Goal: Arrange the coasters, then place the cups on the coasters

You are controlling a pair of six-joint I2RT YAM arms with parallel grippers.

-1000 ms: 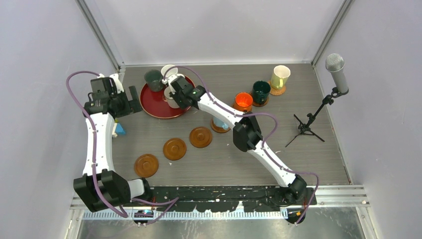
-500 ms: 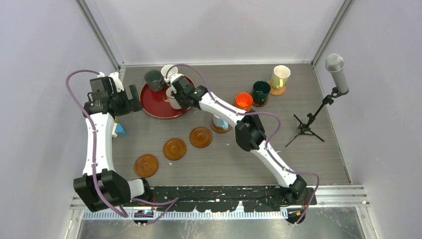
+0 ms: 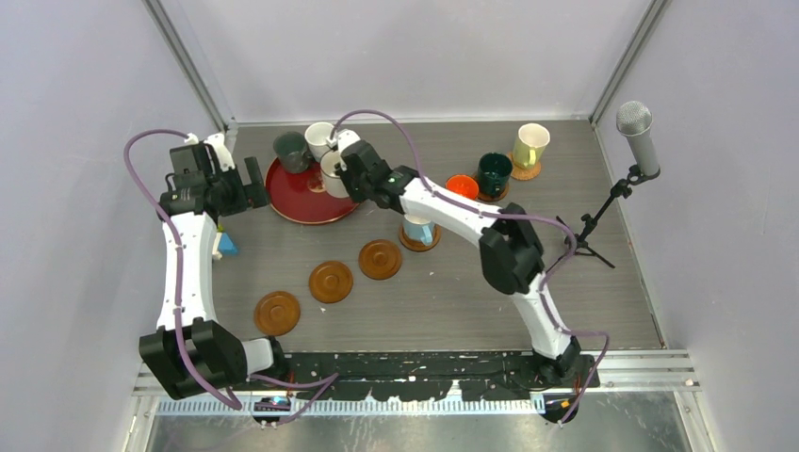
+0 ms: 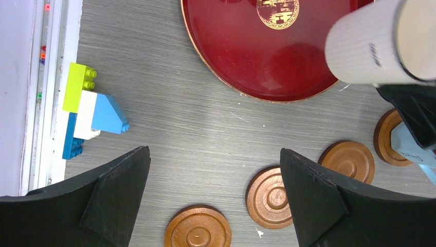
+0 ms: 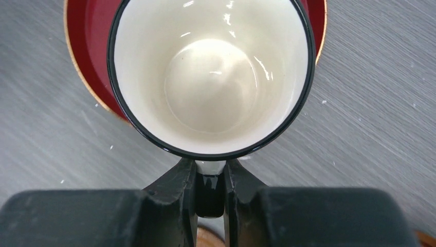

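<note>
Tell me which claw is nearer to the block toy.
Left. The left claw hangs open beside the block toy; the right claw, holding a white mug, is farther off, across the red tray.

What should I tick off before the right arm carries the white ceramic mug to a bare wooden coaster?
1. Right gripper shut on the white ceramic mug by its handle: ok.
2. Mug empty: ok.
3. Round brown wooden coasters bare: three, ok.
4. Left gripper open, holding nothing: ok.
5. Mug clear of the round red tray: ok.
</note>
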